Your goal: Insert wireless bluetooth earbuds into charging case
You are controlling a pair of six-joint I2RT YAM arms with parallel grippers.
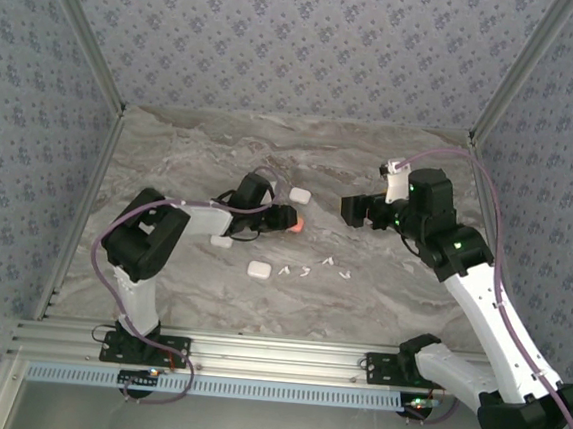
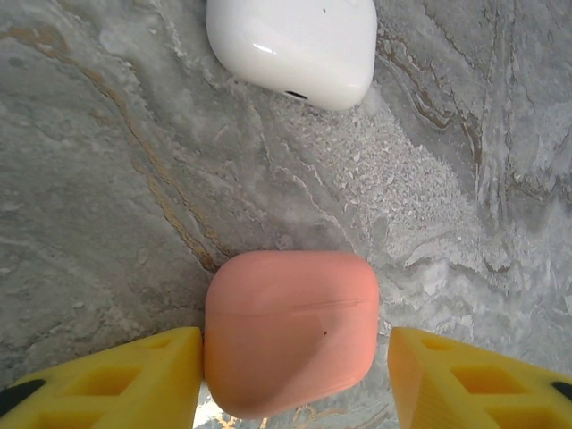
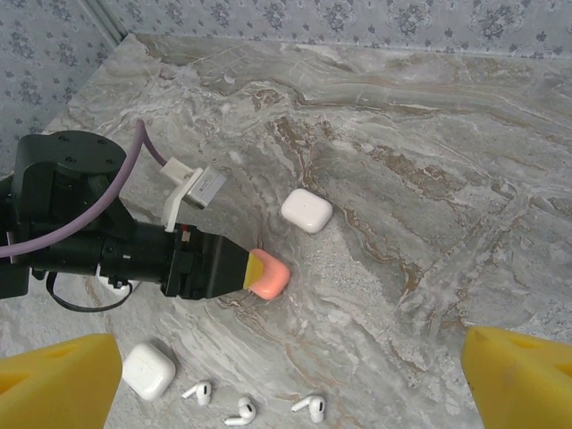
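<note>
A closed salmon-pink charging case (image 2: pixel 291 332) lies on the marble table between the yellow fingers of my left gripper (image 2: pixel 295 366). The left finger (image 2: pixel 134 380) touches the case; the right finger stands a small gap off, so the gripper is open around it. The same pink case (image 1: pixel 297 224) lies at the left gripper (image 1: pixel 287 218) mid-table. Several white stemmed earbuds (image 1: pixel 306 271) lie loose in a row in front of it, three of these earbuds (image 3: pixel 241 411) at the bottom of the right wrist view. My right gripper (image 3: pixel 290 353) hovers wide open and empty above the table.
Three closed white cases lie about: one white case (image 1: pixel 300 195) just beyond the pink one, one (image 1: pixel 259 269) left of the earbud row, one (image 1: pixel 221 241) under the left forearm. Patterned walls enclose the marble table (image 1: pixel 411 286) on three sides.
</note>
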